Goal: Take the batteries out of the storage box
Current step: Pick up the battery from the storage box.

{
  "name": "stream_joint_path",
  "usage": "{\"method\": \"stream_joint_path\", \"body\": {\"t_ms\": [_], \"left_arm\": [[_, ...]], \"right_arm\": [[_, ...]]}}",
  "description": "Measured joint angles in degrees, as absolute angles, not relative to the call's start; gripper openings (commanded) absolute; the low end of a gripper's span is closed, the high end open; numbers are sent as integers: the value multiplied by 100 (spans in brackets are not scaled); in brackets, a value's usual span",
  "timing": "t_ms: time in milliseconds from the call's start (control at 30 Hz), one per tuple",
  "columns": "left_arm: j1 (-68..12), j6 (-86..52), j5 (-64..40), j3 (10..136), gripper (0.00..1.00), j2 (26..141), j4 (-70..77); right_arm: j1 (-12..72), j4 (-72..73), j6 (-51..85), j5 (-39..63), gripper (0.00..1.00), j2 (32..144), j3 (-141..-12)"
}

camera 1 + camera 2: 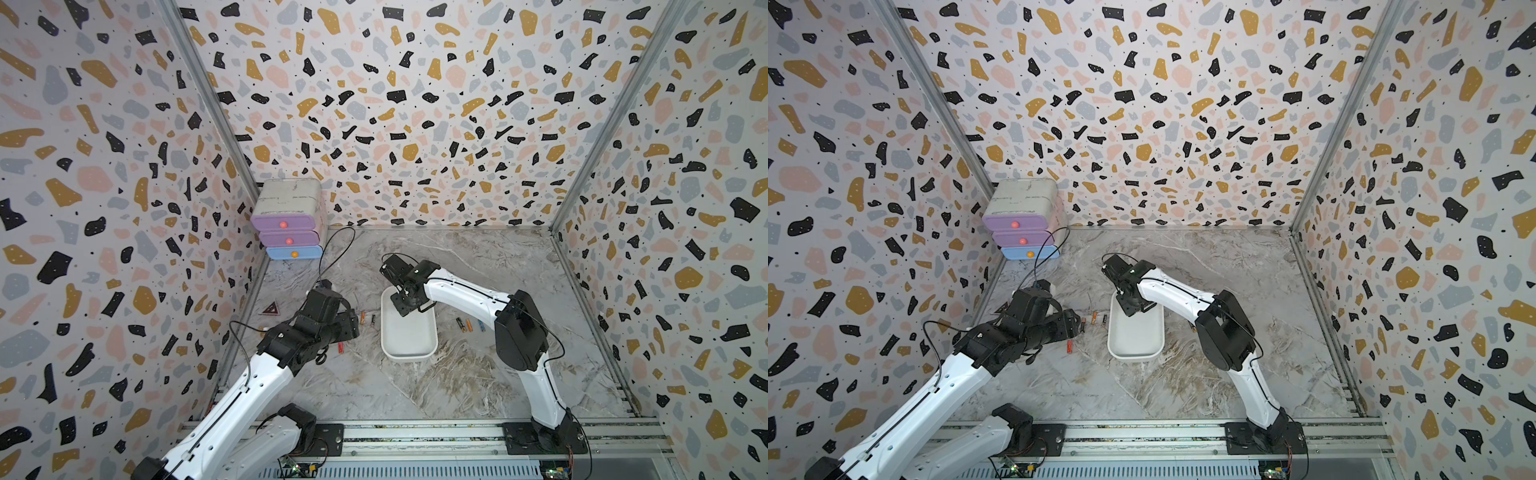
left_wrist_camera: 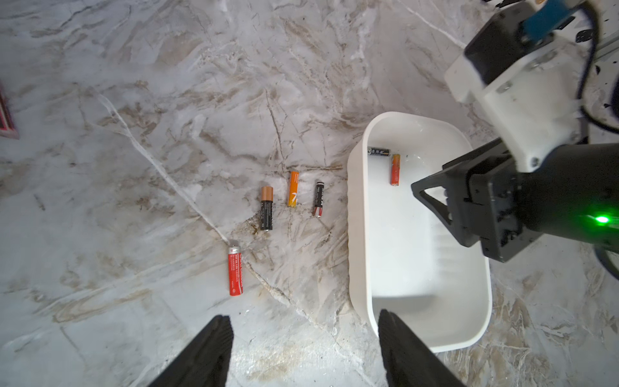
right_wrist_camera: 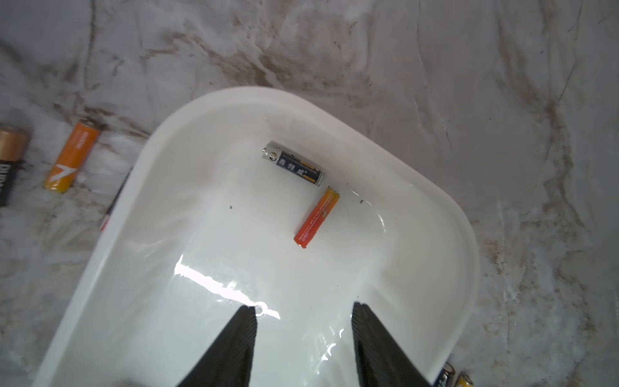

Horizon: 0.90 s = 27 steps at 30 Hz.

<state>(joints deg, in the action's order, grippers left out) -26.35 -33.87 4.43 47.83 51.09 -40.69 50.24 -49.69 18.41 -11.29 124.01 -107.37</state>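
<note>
The storage box (image 1: 409, 356) is a shallow white tub in the middle of the marble table. Two batteries lie at its far end, a dark blue one (image 3: 293, 163) and an orange-red one (image 3: 316, 217). My right gripper (image 3: 304, 306) hangs open over the inside of the box with nothing between its fingers. Left of the box on the table lie a copper-tipped black battery (image 2: 266, 207), an orange one (image 2: 293, 188), a black and red one (image 2: 318, 199) and a red one (image 2: 235, 270). My left gripper (image 2: 304, 321) is open above the table beside the box's near left corner.
More batteries (image 1: 469, 324) lie on the table right of the box. A white drawer unit (image 1: 289, 220) with purple and blue drawers stands in the back left corner. A small red triangle (image 1: 270, 308) lies by the left wall. Patterned walls enclose three sides.
</note>
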Motion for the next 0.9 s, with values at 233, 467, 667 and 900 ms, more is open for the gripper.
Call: {"method": "stream_joint_path", "body": {"t_ms": [233, 467, 667, 900], "left_arm": [[-2630, -3109, 102, 4372, 74, 4932, -3721], [-2630, -3181, -128, 3913, 76, 4230, -3682], [-2630, -3218, -123, 3850, 78, 3918, -3684], [-2630, -3216, -244, 3817, 79, 4289, -3505]], "right_arm": [[4886, -4915, 1953, -1151, 53, 12851, -11063], [4829, -4626, 2241, -1317, 55, 12842, -10838], [4748, -4493, 2414, -1245, 53, 12855, -10715], [4735, -4528, 2482, -1098, 53, 13039, -10969]]}}
